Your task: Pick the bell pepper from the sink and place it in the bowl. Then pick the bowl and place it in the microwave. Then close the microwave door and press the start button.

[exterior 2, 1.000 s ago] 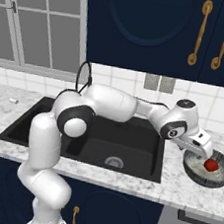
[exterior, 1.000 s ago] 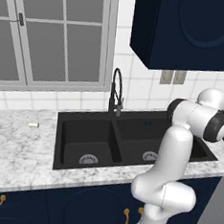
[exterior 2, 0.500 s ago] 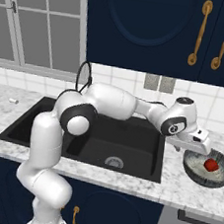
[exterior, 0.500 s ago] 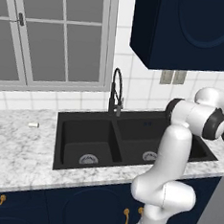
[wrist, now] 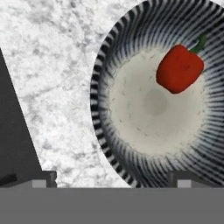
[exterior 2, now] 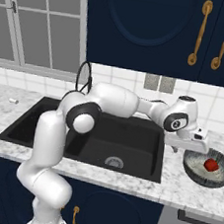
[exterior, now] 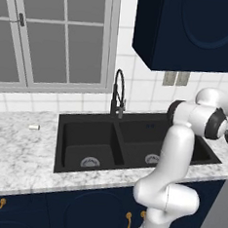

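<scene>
Bowl [exterior 2: 207, 169] on marble counter [exterior 2: 174, 189]

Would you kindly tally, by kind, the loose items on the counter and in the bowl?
Bowl: 1
Bell pepper: 1, lying in the bowl
Small white item left of the sink: 1
Total: 3

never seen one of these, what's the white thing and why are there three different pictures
The white thing is a robot arm in a rendered kitchen. Two cameras ride on its base, behind it to the left and right, looking over the black sink. The third sits on its hand, looking down along the pincer. That close-up shows a ribbed bowl on the marble counter with a red bell pepper lying in it. The pincer hangs open beside the bowl and holds nothing.
</scene>
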You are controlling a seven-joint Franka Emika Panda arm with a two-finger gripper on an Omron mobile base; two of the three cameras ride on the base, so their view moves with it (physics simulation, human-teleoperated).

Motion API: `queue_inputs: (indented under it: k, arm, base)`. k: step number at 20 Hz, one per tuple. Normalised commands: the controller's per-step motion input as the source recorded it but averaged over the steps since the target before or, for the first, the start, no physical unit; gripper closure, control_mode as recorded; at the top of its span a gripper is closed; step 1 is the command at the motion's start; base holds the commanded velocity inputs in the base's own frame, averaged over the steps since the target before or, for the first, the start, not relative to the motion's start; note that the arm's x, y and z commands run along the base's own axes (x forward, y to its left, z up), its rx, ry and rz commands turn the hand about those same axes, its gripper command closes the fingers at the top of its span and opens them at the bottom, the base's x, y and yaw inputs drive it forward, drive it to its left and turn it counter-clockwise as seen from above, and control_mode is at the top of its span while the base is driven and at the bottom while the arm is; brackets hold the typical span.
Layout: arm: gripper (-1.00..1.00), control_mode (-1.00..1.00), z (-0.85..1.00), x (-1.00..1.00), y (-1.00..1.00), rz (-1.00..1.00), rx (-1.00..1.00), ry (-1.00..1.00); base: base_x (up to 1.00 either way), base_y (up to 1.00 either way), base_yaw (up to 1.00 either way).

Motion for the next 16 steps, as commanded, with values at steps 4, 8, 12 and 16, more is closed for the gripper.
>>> queue_inputs:
  k: [4, 8, 12, 16]
  arm:
    - [-1.0, -1.0, -0.22, 0.19, 0.0, 0.06, 0.08, 0.08]
    - [-1.0, -1.0, -0.11, 0.31, 0.0, 0.03, 0.0, 0.02]
    - [-1.0, -1.0, -0.14, 0.26, -0.08, 0.04, 0.0, 0.03]
    - [-1.0, -1.0, -0.29, 0.02, -0.12, 0.04, 0.01, 0.0]
  base:
    - [0.0, 0.0, 0.0]
    - [0.0, 0.0, 0.0]
    - [0.0, 0.0, 0.0]
    - [0.0, 0.0, 0.0]
